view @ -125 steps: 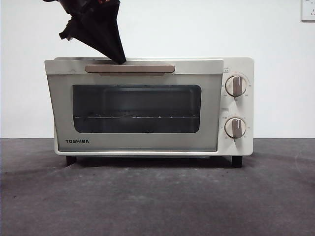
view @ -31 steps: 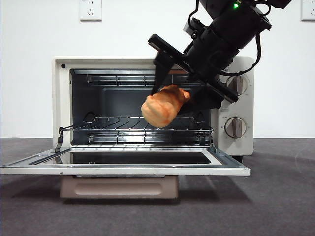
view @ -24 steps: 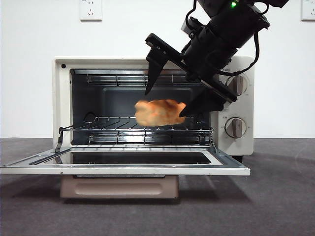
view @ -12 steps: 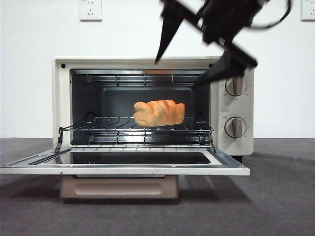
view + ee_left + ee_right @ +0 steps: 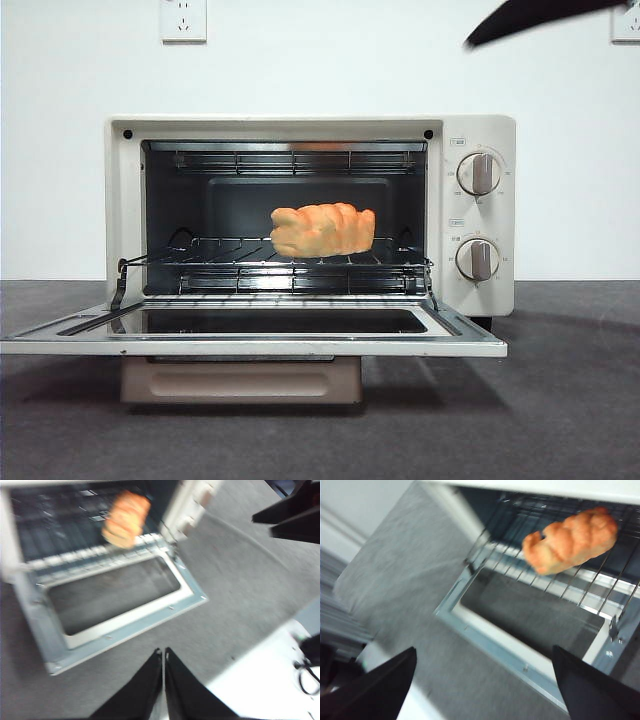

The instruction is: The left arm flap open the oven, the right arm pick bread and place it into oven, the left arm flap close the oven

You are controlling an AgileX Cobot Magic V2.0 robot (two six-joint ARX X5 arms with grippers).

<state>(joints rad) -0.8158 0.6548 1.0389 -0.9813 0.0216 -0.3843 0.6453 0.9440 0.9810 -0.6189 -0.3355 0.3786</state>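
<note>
Bread (image 5: 323,230) lies lengthwise on the wire rack (image 5: 275,262) inside the oven (image 5: 310,215), right of the rack's middle, its ridged top clear of the upper heating bars. Nothing touches it. The door (image 5: 255,335) is folded fully down and flat, sticking out toward the camera, its handle (image 5: 240,380) hanging below the front edge close above the table (image 5: 560,400). The two knobs (image 5: 478,215) sit on the panel to the right of the opening.

The right gripper (image 5: 482,685) has its jaws spread wide apart and holds nothing. Seen from its wrist camera, the bread is well ahead of the jaws and toward the side of the one tip, with the door's glass pane and metal frame lying between the jaws and the rack. In the front view only a black tip (image 5: 530,15) shows at the top right corner, high above the oven's top edge and well apart from it.

The left gripper (image 5: 163,652) has its jaws pressed together, empty. The door's near corner lies ahead of its tips, not touching; bare table surrounds the tips. The bread sits farther ahead, beyond the door's hinge edge. The whole mouth of the oven stands open in front.
</note>
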